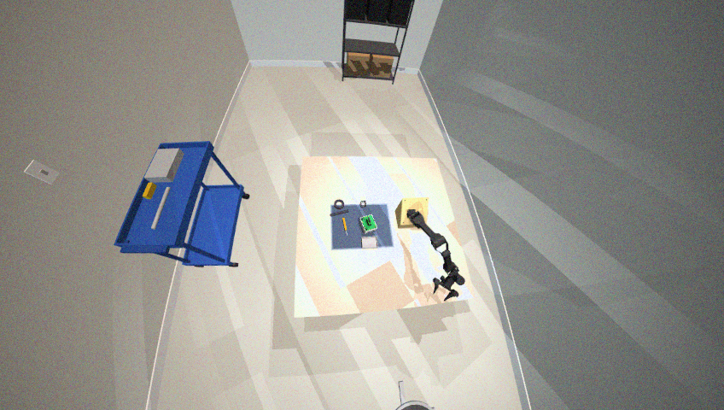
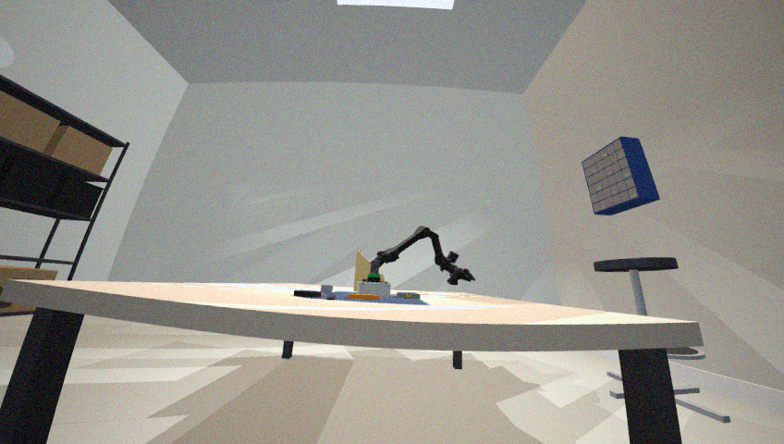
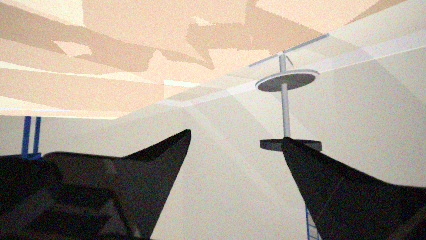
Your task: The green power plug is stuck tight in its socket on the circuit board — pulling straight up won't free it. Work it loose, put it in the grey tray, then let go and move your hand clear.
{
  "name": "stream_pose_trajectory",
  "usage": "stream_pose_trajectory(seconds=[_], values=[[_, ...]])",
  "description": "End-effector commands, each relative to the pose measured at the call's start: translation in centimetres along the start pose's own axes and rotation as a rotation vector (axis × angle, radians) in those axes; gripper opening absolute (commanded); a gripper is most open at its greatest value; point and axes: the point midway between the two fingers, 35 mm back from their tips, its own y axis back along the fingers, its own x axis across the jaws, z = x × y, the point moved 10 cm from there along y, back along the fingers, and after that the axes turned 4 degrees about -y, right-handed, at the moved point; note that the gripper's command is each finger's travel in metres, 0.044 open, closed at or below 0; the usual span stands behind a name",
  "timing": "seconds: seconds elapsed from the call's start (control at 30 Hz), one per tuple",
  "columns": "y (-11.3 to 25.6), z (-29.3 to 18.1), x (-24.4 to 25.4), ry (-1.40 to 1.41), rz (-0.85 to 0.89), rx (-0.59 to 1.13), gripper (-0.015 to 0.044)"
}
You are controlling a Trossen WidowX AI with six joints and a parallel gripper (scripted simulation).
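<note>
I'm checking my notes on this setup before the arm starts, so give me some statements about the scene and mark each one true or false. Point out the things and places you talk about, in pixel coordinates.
1. The gripper [image 1: 443, 295] [image 2: 471, 277] [image 3: 235, 137] is open. True.
2. The circuit board [image 1: 372, 228] lies inside the tray. False: it stands beside the grey tray [image 1: 369, 243], on the dark blue mat [image 1: 341, 240].
3. The blue cart [image 1: 196, 208] carries a grey box [image 1: 161, 165] on its upper shelf. True.
4. The gripper is directly above the circuit board. False: it is well away from it, near a corner of the table [image 1: 324, 299] [image 2: 385, 333].
5. The stool [image 2: 635, 265] [image 3: 285, 111] has a bright red seat. False: its seat is dark.
</note>
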Motion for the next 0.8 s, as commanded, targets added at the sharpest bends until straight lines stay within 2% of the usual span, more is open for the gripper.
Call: stream_pose_trajectory(seconds=[0.0,0.3,0.6,0.77], values=[[0.1,-0.3,-0.1,0.000,0.000,0.000,0.0426],[4.4,-8.3,-1.5,-0.001,0.002,-0.003,0.0430],[4.0,-8.3,-1.2,-0.005,0.010,0.003,0.0430],[1.0,-8.0,0.5,-0.021,0.046,0.024,0.0430]])
